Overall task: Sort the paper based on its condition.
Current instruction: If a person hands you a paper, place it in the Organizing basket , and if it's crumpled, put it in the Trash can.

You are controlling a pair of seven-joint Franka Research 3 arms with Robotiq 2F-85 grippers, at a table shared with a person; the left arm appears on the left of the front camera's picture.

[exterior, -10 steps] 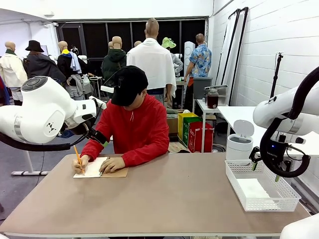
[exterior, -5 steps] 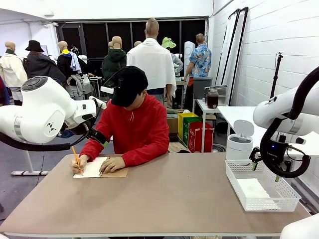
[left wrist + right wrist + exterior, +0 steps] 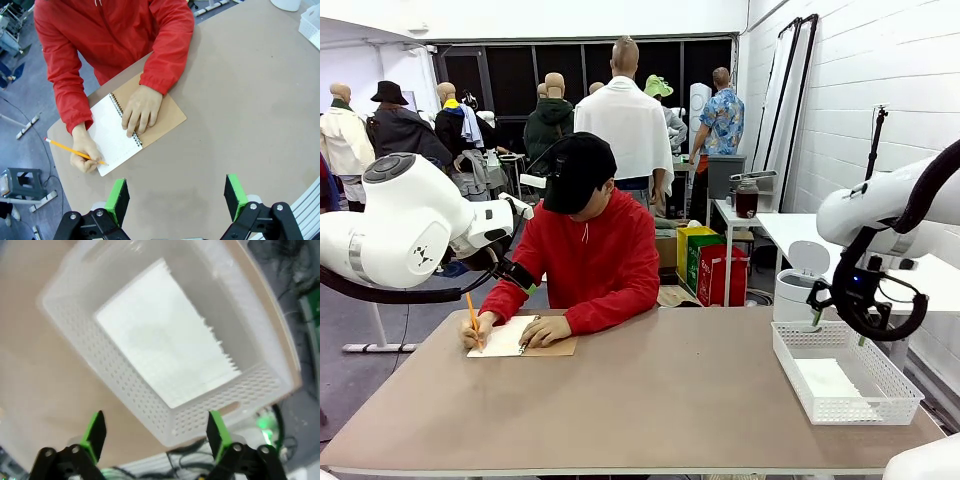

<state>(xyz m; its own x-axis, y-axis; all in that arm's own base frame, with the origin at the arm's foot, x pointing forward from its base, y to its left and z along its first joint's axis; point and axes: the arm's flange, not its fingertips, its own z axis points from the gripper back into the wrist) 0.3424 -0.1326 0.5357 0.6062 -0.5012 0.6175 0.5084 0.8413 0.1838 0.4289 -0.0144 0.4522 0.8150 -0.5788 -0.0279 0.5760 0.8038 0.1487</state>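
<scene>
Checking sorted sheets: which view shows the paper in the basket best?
Right wrist view: looks straight down on the paper lying flat in the basket, ragged edge visible. Front view gives it at a shallow angle; left wrist view catches a basket corner.

A person (image 3: pixel 595 260) in a red hooded top and black cap sat at the far side of the brown table (image 3: pixel 670 400), bent over a spiral-bound notebook (image 3: pixel 167 112). It lay open on its brown cover near the table's left end. A yellow pencil (image 3: pixel 62 145) slanted over the open page. A white mesh basket (image 3: pixel 850 408) stood at the right end. Behind it, on the table, stood a small white lidded bin (image 3: pixel 802 285). Farther back, a dark jar (image 3: pixel 747 198) sat on a white side table.
</scene>
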